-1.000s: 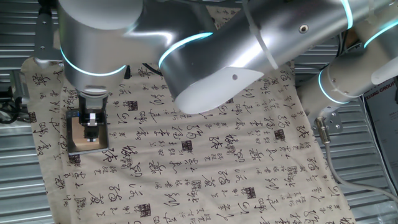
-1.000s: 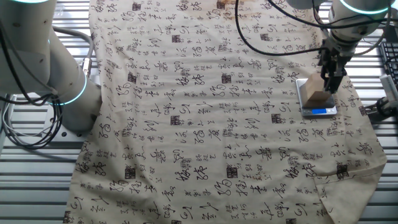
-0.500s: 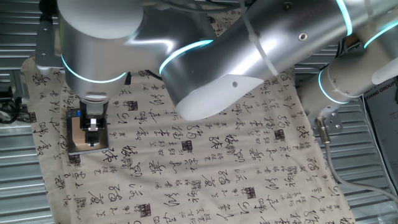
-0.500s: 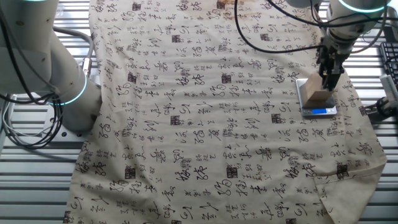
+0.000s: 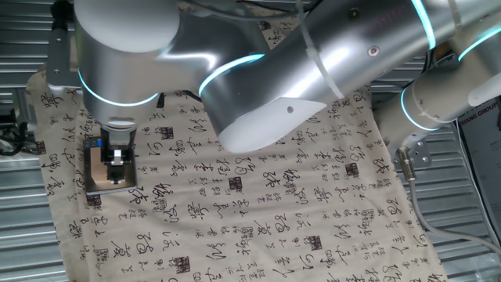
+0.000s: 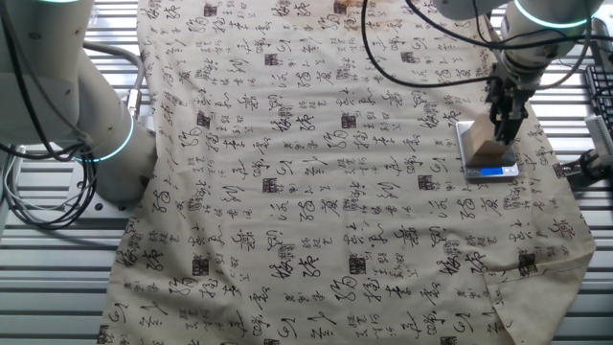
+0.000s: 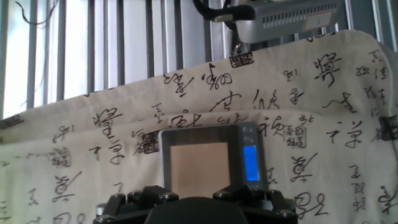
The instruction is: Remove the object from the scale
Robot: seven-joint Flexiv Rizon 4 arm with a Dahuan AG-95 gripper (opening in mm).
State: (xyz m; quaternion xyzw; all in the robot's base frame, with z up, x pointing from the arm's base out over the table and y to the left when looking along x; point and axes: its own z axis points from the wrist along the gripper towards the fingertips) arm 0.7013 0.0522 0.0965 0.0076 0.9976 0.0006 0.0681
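The tan wooden block (image 6: 486, 149) lies on the small dark scale (image 6: 469, 172), whose blue display (image 6: 491, 173) is lit. The scale sits near the edge of the printed cloth. My gripper (image 6: 504, 123) hangs just above the block, its fingers pointing down, a little apart and holding nothing. In one fixed view the gripper (image 5: 116, 160) covers part of the block (image 5: 99, 169). In the hand view the block (image 7: 199, 167) fills the platform of the scale (image 7: 211, 133), right ahead of the gripper's dark body (image 7: 199, 208). The fingertips are out of view there.
A beige cloth with black calligraphy (image 6: 316, 172) covers the table and drapes over a slatted metal top (image 5: 16, 235). The large silver arm (image 5: 297, 70) spans the scene. A second arm base (image 6: 86, 125) stands at the far side. Cables (image 6: 421, 57) trail near the scale.
My gripper has come down slightly toward the block. The block and the scale have not moved.
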